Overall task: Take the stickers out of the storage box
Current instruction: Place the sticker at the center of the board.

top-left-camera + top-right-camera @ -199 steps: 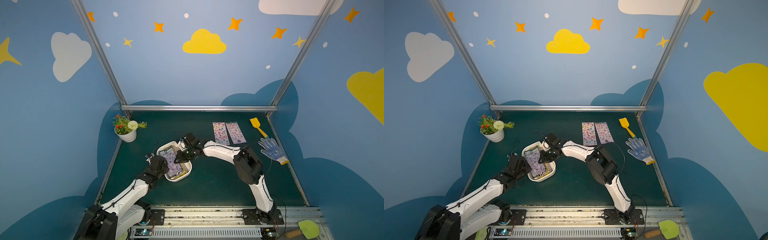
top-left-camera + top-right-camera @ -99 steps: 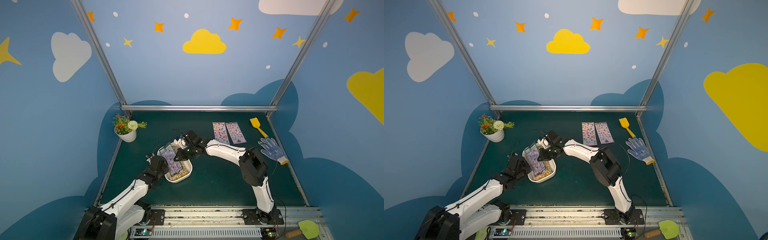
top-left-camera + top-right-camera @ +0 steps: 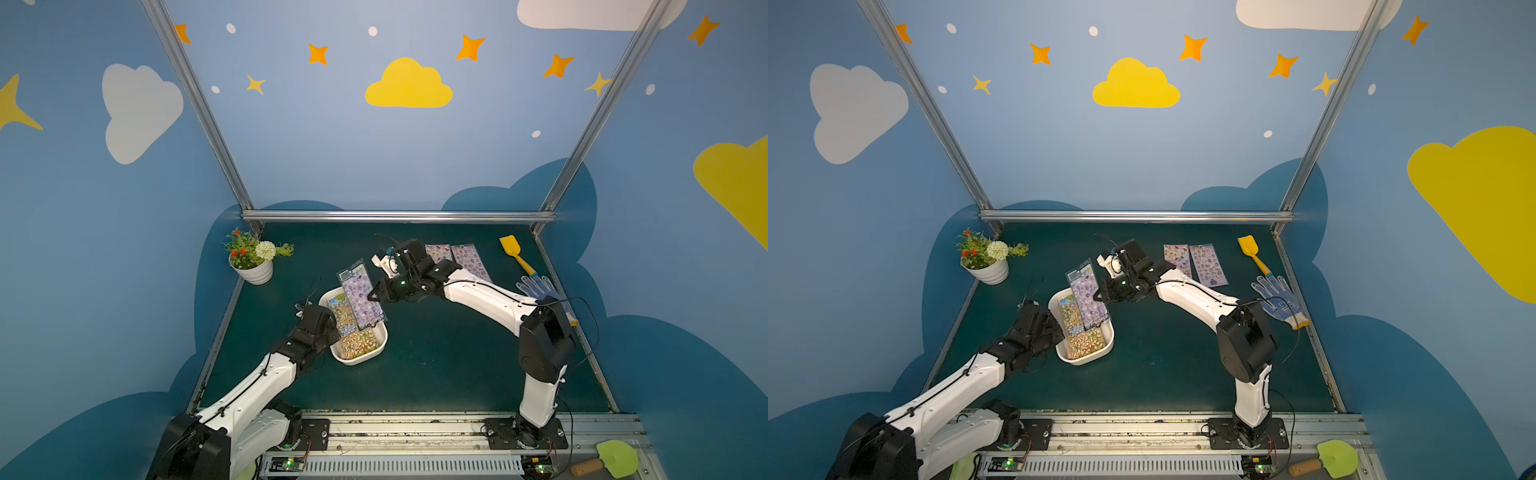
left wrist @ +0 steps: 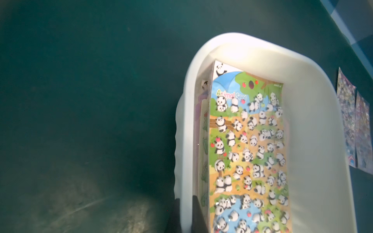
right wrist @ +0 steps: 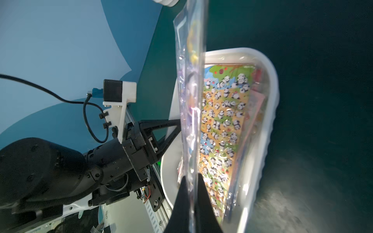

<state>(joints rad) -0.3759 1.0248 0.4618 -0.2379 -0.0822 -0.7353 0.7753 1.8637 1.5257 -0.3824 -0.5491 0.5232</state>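
Note:
The storage box is a shallow white tray left of the table's middle. My left gripper is shut on its near side wall. Several stickers lie in it, with a panda sheet on top. My right gripper is shut on the edge of a purple sticker sheet. That sheet hangs tilted above the box. In both top views, two more sticker sheets lie flat at the back right.
A white flower pot stands at the back left. A yellow toy shovel and a dotted glove lie by the right edge. A green trowel rests on the front rail.
My right gripper has closed on the purple sheet and raised it out of the box, up and toward the back. The left arm has stayed on the box wall.

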